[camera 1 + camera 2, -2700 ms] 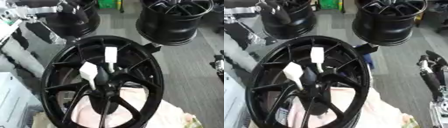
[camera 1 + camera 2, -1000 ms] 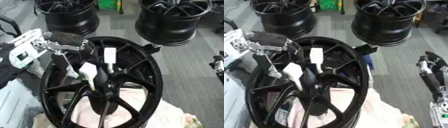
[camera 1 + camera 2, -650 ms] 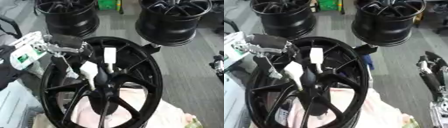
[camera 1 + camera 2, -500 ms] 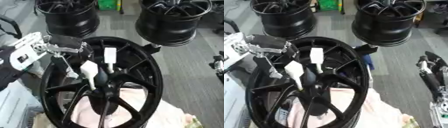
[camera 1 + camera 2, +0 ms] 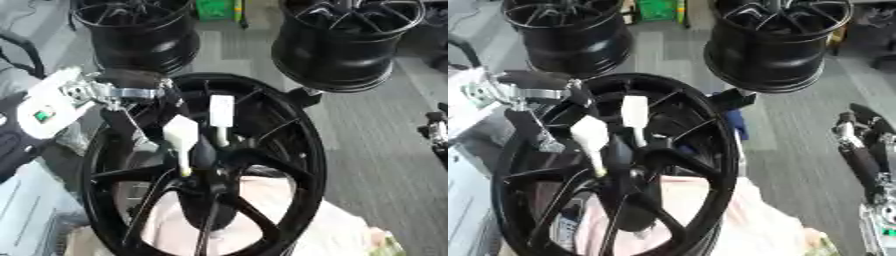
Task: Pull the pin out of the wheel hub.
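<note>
Wheel hub: large black spoked rim, standing tilted in the foreground, its open face turned up toward the camera. Its lower part rests against a pale pink cloth.

Pins: two, white-headed, the right one seated in the hub's centre, the left one being drawn out. Left pin: flat white head, thin pale shaft running down to the spokes' meeting point. Right pin: rectangular white head, standing just above and to the right of the first, shaft down in the centre.

Left hand: enters from the view's left on a white and silver forearm. Black fingers lie over the hub's upper left rim, gripping the left pin's head. Whether the fingers are curled or straight cannot be told; the left pin is held by its head.

Right hand: black fingers with silver joints appear at the right edge of the right eye view, well apart from the hub.

Background: two further black rims standing on grey floor beyond the hub; a green object between them at the top edge.
</note>
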Robot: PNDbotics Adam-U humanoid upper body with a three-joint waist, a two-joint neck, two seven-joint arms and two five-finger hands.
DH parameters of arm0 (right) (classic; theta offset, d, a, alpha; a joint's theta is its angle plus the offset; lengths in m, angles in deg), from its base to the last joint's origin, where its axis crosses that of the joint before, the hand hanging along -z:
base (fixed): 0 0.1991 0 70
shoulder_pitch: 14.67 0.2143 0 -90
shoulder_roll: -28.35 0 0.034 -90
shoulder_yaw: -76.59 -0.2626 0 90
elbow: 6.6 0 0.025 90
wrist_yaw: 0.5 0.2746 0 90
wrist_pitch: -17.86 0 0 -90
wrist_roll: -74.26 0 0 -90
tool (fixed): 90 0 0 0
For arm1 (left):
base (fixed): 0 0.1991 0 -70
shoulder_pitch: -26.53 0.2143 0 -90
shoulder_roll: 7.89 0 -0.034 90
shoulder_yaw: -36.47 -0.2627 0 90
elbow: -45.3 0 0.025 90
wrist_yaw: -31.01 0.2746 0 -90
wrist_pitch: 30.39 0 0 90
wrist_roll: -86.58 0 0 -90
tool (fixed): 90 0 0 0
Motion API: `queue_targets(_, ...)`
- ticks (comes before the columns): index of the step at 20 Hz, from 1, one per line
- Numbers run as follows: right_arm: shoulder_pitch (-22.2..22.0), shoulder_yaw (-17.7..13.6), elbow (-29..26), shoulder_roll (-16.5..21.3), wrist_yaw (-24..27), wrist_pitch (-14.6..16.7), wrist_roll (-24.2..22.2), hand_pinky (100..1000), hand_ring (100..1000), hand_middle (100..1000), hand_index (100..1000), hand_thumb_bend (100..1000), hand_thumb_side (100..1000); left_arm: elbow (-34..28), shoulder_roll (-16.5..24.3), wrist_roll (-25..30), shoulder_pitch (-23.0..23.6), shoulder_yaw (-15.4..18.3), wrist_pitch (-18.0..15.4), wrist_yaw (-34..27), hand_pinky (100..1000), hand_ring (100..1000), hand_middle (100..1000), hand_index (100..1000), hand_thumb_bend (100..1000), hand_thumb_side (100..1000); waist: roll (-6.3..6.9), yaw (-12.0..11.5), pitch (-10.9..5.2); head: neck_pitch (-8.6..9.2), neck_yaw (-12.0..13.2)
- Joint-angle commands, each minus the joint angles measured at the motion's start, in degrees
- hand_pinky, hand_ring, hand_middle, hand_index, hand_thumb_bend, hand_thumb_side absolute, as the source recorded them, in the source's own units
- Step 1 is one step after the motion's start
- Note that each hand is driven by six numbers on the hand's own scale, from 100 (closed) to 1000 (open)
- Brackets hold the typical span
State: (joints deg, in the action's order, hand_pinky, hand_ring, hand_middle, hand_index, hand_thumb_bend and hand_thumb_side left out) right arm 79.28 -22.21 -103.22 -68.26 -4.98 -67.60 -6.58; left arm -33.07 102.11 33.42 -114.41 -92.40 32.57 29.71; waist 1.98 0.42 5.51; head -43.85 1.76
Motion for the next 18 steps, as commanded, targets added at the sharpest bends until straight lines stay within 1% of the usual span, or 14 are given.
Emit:
queue_targets(1,0.3,-0.2,-0.7,1.0,-0.2,0.1,-0.1,727,642,690,830,100,522,-3.1,3.4,15.1,-0.8,3.8,-11.7,-4.2,617,391,401,527,114,221,-0.18,-0.1,-0.8,-0.27,-0.2)
queue_targets(2,0.3,-0.2,-0.7,1.0,-0.2,0.1,-0.1,727,642,690,830,100,522,-3.9,4.1,15.1,-0.7,4.7,-11.1,-4.9,617,391,401,527,114,221,-0.18,-0.1,-0.8,-0.27,-0.2)
queue_targets(3,0.3,-0.3,-0.7,1.0,-0.2,0.1,0.0,727,642,690,830,100,522,-4.5,5.1,15.1,-0.6,6.5,-10.8,-5.1,624,395,405,533,138,188,-0.19,-0.2,-0.83,-0.27,-0.2)
queue_targets(6,0.2,-0.4,-0.7,1.0,-0.3,0.1,0.1,727,642,690,830,100,522,-5.0,8.0,15.1,0.8,12.7,-10.0,-7.0,631,398,409,538,162,158,-0.18,-0.5,-0.88,-0.27,-0.1)
queue_targets(8,0.2,-0.4,-0.6,1.0,-0.3,0.1,0.1,727,642,690,830,100,522,-3.7,9.9,15.1,2.2,16.9,-9.5,-7.5,634,401,412,542,176,141,-0.18,-0.6,-0.88,-0.27,0.0)
queue_targets(10,0.2,-0.5,-0.6,1.0,-0.3,0.1,0.2,727,642,690,830,100,522,-0.9,11.6,15.1,4.0,21.1,-9.2,-7.0,637,409,420,551,190,154,-0.21,-0.8,-0.85,-0.27,-0.1)
queue_targets(14,0.1,-0.8,-0.6,1.0,-0.3,0.0,0.5,727,642,690,830,100,522,8.3,13.8,14.7,8.1,29.7,-8.7,-4.2,634,411,424,555,191,157,-0.29,-1.4,-0.8,-0.27,-0.3)
queue_targets(16,0.1,-0.9,-0.6,1.0,-0.3,0.0,0.5,727,642,690,830,100,521,13.9,14.2,13.2,10.1,33.5,-8.4,-1.6,636,425,439,572,191,177,-0.34,-1.8,-0.78,-0.27,-0.5)
queue_targets(17,0.1,-0.9,-0.6,1.0,-0.3,0.0,0.5,727,642,690,829,100,522,16.7,14.3,12.2,11.0,35.0,-8.2,0.3,647,472,486,621,206,212,-0.37,-1.9,-0.76,-0.27,-0.6)
queue_targets(18,0.1,-0.9,-0.6,0.9,-0.3,0.0,0.6,727,642,690,829,100,522,19.4,14.2,10.9,11.8,36.2,-8.0,2.6,648,476,491,625,210,214,-0.39,-2.0,-0.75,-0.27,-0.6)
